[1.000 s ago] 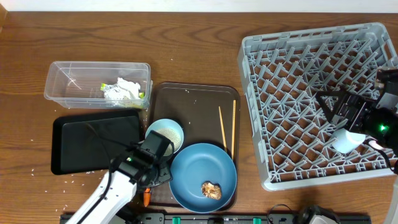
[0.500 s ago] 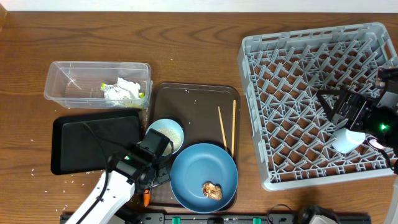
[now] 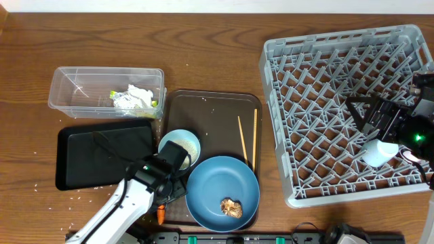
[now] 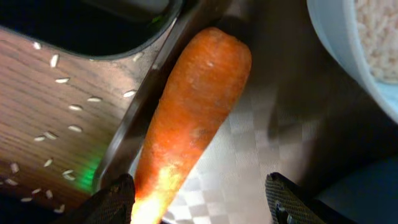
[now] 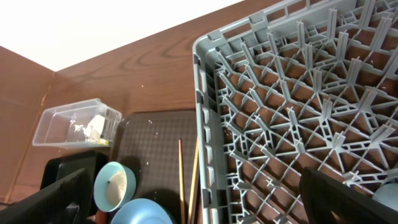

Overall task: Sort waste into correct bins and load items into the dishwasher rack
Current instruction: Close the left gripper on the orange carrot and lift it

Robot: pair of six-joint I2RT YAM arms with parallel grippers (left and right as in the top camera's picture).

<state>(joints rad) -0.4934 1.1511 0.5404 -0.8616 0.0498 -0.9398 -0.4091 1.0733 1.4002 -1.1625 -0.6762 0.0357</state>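
At far left, a clear box (image 3: 68, 85) holding crumpled tissue (image 3: 139, 93) and a yellow-green wrapper (image 3: 125, 102). Just in front of it, a black tray (image 3: 102, 159), bare inside, with loose rice grains (image 4: 68, 115) scattered on the wood beside its near corner. Next, the left claw (image 4: 200, 202), in about the same place as a second ago. Released and spread wide around the narrower part of the carrot (image 4: 199, 112), one tip close against it, the other well clear. Carrot unmoved, lying along the near-left rim of the brown tray (image 3: 210, 108). Judged as lining up for a grasp, with the carrot not yet sorted. On the same tray, a small bowl (image 3: 178, 146) of rice, a large blue bowl (image 3: 217, 179) with a brown lump (image 3: 231, 207) inside, and two chopsticks (image 3: 248, 139), all as before. At right, the grey rack (image 3: 325, 81), with one pale cup (image 3: 378, 150) inside. Above it, the right claw (image 5: 196, 196), fully released and holding nothing. Dark wood-grain surface throughout, with a pale strip of wall along the far edge.
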